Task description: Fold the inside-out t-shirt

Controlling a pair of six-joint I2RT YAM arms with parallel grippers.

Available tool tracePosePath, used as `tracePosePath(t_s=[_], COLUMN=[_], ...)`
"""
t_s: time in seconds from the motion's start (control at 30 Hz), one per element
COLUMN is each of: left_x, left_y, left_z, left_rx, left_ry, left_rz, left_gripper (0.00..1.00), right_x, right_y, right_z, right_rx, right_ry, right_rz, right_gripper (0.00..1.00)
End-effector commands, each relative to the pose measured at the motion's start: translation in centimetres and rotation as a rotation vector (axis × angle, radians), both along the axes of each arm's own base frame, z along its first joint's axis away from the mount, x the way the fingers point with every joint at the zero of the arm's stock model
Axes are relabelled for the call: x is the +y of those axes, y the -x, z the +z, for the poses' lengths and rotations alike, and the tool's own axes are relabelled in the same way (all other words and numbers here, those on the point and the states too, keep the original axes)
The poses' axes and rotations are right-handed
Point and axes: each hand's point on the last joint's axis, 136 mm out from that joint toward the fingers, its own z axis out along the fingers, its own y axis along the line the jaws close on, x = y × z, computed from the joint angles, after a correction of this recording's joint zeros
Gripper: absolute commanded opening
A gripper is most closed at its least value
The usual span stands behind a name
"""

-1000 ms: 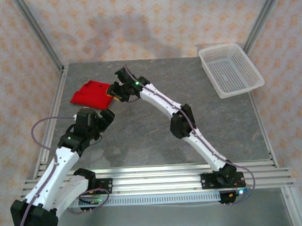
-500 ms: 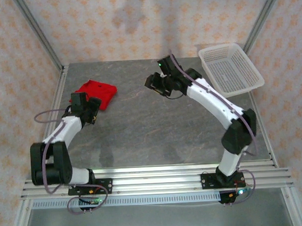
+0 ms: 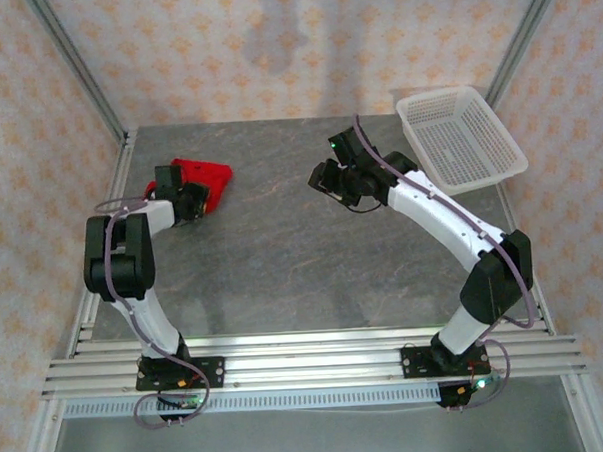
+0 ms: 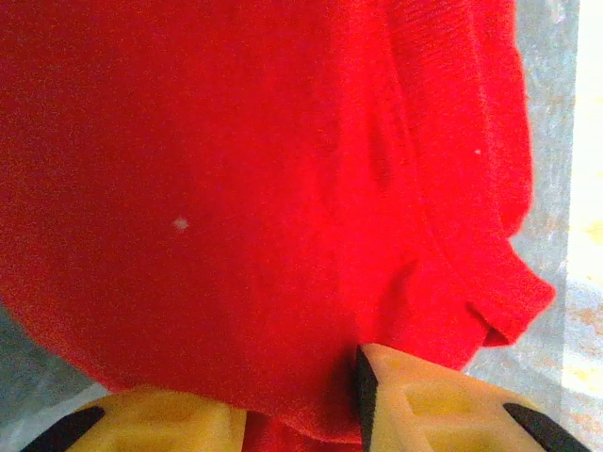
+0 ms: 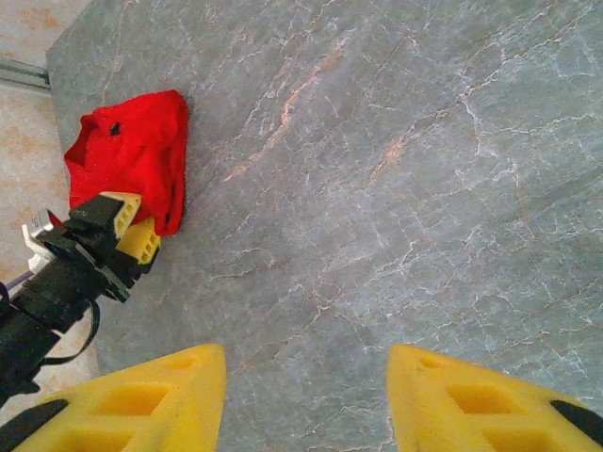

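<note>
Between the fingers of your left gripper (image 4: 273, 400) sits the edge of the inside-out t-shirt (image 4: 236, 188), bunched on the counter (image 5: 377, 141) ahead, likely for pulling flat; clamped or not, you cannot tell. Your right gripper (image 5: 306, 377) stands apart, empty, well aside.

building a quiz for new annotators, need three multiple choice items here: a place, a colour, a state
1. Where does the t-shirt lie on the table? A near edge, centre; B far left; C far right corner.
2. What colour is the mesh basket? A blue; B black; C white.
3. How is the right gripper? A open, empty; B shut on the t-shirt; C shut on the basket.
Key: B, the red cloth is bunched at the left edge; C, it is white plastic; A, its jaws stand apart over bare table.
</note>
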Motion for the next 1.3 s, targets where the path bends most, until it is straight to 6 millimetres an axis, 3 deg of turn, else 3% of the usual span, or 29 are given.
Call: tracePosePath(t_s=[0.0,0.17,0.33,0.53,0.7,0.77,0.87,0.93,1.03,1.17,1.23,1.27], left_x=[0.9,2.2,4.4,9.2,12.7,12.9,11.7,10.2,7.7,3.7,1.4,0.3], left_y=[-2.6,-5.7,-10.3,-15.4,-18.5,-19.3,-19.7,-19.1,-15.9,-8.1,-3.7,-1.5], left_z=[1.5,-0.5,-1.4,-0.9,0.5,1.8,4.9,8.0,14.5,23.0,24.7,24.6], left_rx=[-0.068,-0.051,-0.068,-0.084,-0.121,-0.131,-0.172,-0.221,-0.306,-0.403,-0.410,-0.393], left_ry=[-0.012,-0.014,-0.021,-0.053,-0.081,-0.101,-0.112,-0.131,-0.211,-0.381,-0.462,-0.503], left_rz=[0.024,0.059,0.064,0.085,0.099,0.068,0.002,-0.038,-0.089,-0.169,-0.227,-0.255], left_gripper=[0.35,0.37,0.38,0.40,0.42,0.46,0.53,0.59,0.69,0.86,1.00,1.00], right_x=[-0.9,-1.6,-2.2,-3.1,-3.8,-4.0,-4.6,-5.4,-8.4,-15.1,-18.9,-20.8], right_y=[0.0,0.4,0.9,1.6,2.1,2.3,2.0,1.8,1.7,2.2,3.0,3.4], right_z=[1.7,1.7,1.8,2.4,2.5,2.7,3.1,3.4,4.1,4.9,5.0,4.7], right_rx=[-0.034,-0.021,-0.005,0.010,0.022,0.019,0.005,-0.001,-0.058,-0.226,-0.327,-0.388], right_ry=[0.001,0.032,0.047,0.068,0.088,0.094,0.088,0.076,0.071,0.162,0.285,0.362], right_rz=[-0.036,-0.037,-0.041,-0.048,-0.058,-0.062,-0.066,-0.074,-0.114,-0.238,-0.332,-0.380], right_gripper=[0.48,0.48,0.48,0.48,0.49,0.48,0.48,0.49,0.50,0.51,0.60,0.64])
